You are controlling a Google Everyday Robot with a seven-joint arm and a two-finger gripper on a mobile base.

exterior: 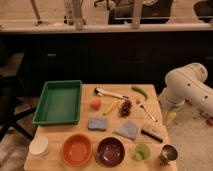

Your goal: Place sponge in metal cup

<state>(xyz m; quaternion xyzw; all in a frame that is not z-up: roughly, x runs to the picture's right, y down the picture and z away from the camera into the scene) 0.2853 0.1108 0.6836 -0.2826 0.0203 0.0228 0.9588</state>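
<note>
Sponge (97, 123): one, lying flat and unheld, well left of and beyond metal cup (168, 154): one. Gripper (170, 116) is hanging farther back than the cup, off the table (60, 132) edge; spread or closed, cannot tell. Judged step: approach pending, with the next move calling for reaching left past one folded cloth (127, 130).

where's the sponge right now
The sponge lies flat on the table, just right of the green tray's near corner and left of the blue cloth. The claw hangs beside the table's right edge, well away.
</note>
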